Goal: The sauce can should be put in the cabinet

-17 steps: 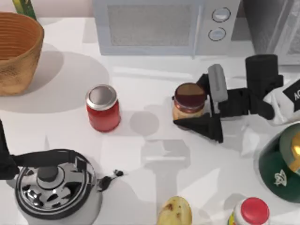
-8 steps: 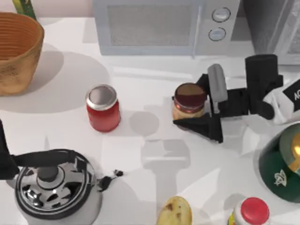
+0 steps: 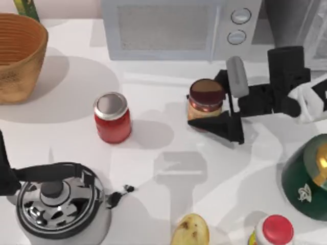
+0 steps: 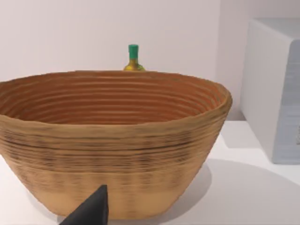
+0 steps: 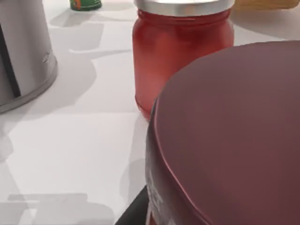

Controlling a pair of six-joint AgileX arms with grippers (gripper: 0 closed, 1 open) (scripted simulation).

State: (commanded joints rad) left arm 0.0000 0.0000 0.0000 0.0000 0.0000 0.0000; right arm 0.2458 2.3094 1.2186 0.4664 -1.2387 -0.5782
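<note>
Fingers (image 3: pixel 217 125) of the right gripper (image 3: pixel 210 106) are clamped on the sauce can (image 3: pixel 206 99), one on each side, holding it upright just in front of the white microwave (image 3: pixel 166 28) and off the tabletop (image 3: pixel 153 168), judging by its detached shadow. Going left to right from the microwave: the left arm (image 3: pixel 6 173) sits parked by the kettle (image 3: pixel 59 204), the red jar (image 3: pixel 112 117) stands left of the can, and the grey cabinet (image 3: pixel 299 25) lies right of the microwave, probably the carry's destination.
</note>
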